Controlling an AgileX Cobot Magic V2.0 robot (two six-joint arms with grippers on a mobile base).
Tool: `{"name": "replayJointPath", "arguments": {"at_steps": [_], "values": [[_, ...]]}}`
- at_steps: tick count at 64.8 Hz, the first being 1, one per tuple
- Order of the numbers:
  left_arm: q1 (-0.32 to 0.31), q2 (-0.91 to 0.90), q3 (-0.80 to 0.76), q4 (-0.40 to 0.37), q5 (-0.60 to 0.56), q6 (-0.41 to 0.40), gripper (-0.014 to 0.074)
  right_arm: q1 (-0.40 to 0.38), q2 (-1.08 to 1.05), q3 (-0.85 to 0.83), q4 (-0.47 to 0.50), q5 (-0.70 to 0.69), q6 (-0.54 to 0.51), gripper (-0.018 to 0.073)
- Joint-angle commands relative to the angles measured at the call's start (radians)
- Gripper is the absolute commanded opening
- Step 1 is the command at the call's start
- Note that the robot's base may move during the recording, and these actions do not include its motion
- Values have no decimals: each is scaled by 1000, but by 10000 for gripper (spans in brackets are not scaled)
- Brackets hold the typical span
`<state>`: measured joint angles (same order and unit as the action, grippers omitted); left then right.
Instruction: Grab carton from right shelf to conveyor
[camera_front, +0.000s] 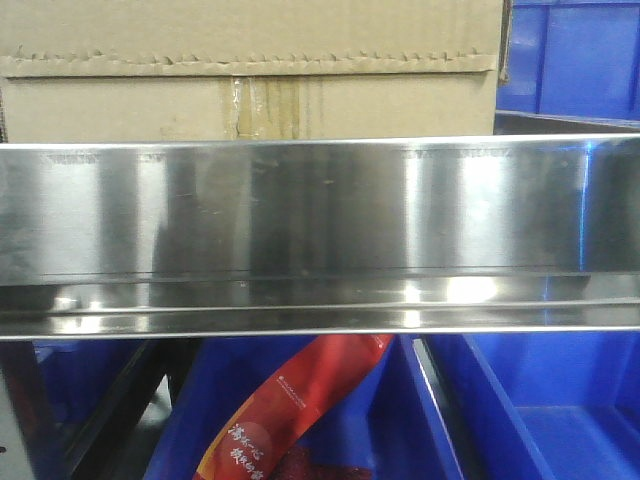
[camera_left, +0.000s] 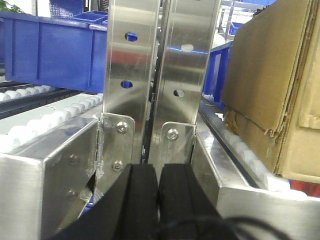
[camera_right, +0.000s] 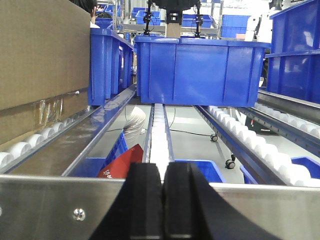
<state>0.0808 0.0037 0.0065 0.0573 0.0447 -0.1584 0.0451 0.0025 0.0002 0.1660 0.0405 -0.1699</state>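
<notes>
The brown carton (camera_front: 250, 70) stands on the stainless-steel shelf behind its wide shiny front rail (camera_front: 320, 230), taped along the top with a stained vertical patch. In the left wrist view the carton (camera_left: 270, 85) sits at the right on white rollers, and my left gripper (camera_left: 158, 170) is shut and empty, facing the metal upright (camera_left: 160, 65) to the carton's left. In the right wrist view the carton (camera_right: 42, 55) fills the left edge, and my right gripper (camera_right: 163, 170) is shut and empty, just before the rail (camera_right: 60, 205). The conveyor is out of view.
Blue plastic bins (camera_right: 200, 67) stand on the roller lanes to the right of the carton and further back. More blue bins (camera_front: 540, 400) sit below the shelf, one holding a red packet (camera_front: 290, 410). White roller tracks (camera_right: 250, 142) run along the shelf lanes.
</notes>
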Motion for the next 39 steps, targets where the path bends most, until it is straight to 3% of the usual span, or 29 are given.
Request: {"name": "replayJointPath", "arguments": {"at_steps": [1,26,39], "values": [[6,-4,-6,2,-17,1,-6,-2,-2,0,-6,-11,-5,-60],[6,-4,-6,2,-34,1,-6,-2,-2,0,-6,-11,-5,-60],[6,-4,-6,2,-76,1,-6,-2,-2,0,-6,-82,-5,-60]]}}
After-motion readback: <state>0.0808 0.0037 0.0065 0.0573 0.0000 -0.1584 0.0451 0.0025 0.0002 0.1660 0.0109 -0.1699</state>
